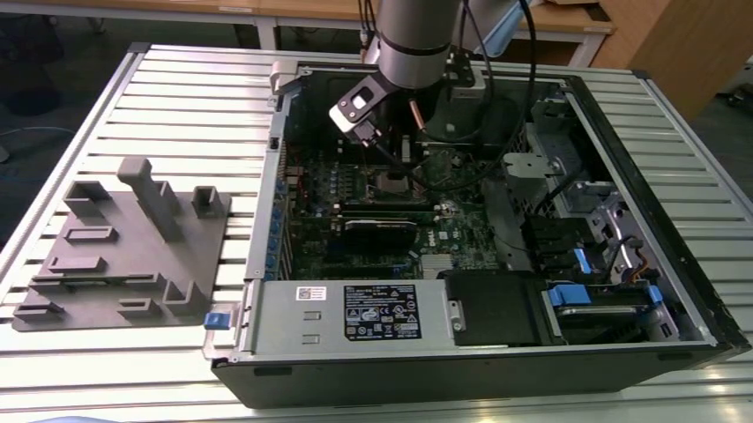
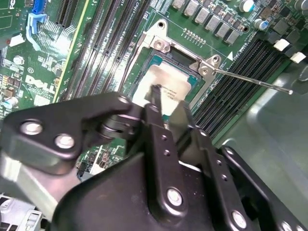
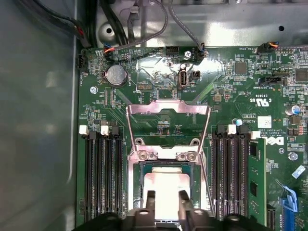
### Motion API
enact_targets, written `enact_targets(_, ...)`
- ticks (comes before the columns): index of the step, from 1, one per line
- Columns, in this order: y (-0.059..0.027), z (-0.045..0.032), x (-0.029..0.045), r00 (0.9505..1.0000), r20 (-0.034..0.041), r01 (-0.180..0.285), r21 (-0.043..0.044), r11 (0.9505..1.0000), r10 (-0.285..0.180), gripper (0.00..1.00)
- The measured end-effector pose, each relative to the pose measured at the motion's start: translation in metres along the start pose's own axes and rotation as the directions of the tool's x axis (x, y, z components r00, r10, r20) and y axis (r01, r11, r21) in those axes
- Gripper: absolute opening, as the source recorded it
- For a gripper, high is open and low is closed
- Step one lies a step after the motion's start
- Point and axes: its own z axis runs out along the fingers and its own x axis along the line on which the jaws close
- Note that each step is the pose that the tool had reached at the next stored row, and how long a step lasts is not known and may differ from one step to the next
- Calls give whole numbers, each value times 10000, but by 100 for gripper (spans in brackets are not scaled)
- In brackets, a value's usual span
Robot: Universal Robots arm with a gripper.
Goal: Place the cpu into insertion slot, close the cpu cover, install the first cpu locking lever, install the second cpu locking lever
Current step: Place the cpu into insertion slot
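Observation:
The cpu [image 3: 166,182], a flat square chip with a dull silvery top, lies in the insertion slot [image 3: 132,179] on the green motherboard. It also shows in the second wrist view as the cpu [image 2: 168,83] inside the slot's metal rim [image 2: 143,50]. My gripper [image 3: 167,201] hovers just above the chip, its black fingers [image 3: 150,202] apart with the chip's top visible between them. The cpu cover [image 3: 167,107], a thin silvery frame, is swung back off the socket. A thin locking lever [image 2: 255,81] sticks out sideways, unlatched. In the exterior view my gripper [image 1: 394,172] reaches down into the case.
Black memory slots [image 3: 102,173] flank the socket on both sides. Cables [image 3: 144,41] run along the board's edge by the case wall. The open computer case [image 1: 282,176] sits on a slatted table, with a grey fixture block [image 1: 123,247] at the exterior view's left.

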Motion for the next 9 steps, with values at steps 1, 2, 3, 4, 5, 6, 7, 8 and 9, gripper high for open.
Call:
enact_targets(1, 0, -2, 0, 10000, 0, 0, 0, 10000, 0, 30)
enact_targets(2, 0, -4, 0, 10000, -1, 0, 0, 10000, 0, 24)
enact_targets(3, 0, -5, 0, 10000, 0, 1, 0, 10000, -1, 18)
enact_targets(4, 0, -7, 0, 10000, 0, 0, 0, 10000, 0, 18)
enact_targets(5, 0, -9, 1, 10000, 0, 0, 0, 10000, 0, 12)
enact_targets(6, 0, -11, 1, 10000, 0, 1, 0, 10000, -1, 12)
enact_targets(7, 0, -13, 1, 10000, 0, 0, 0, 10000, 0, 11)
enact_targets(8, 0, -15, 1, 10000, 0, 0, 0, 10000, 0, 11)
enact_targets(9, 0, -17, 1, 10000, 0, 0, 0, 10000, 0, 11)
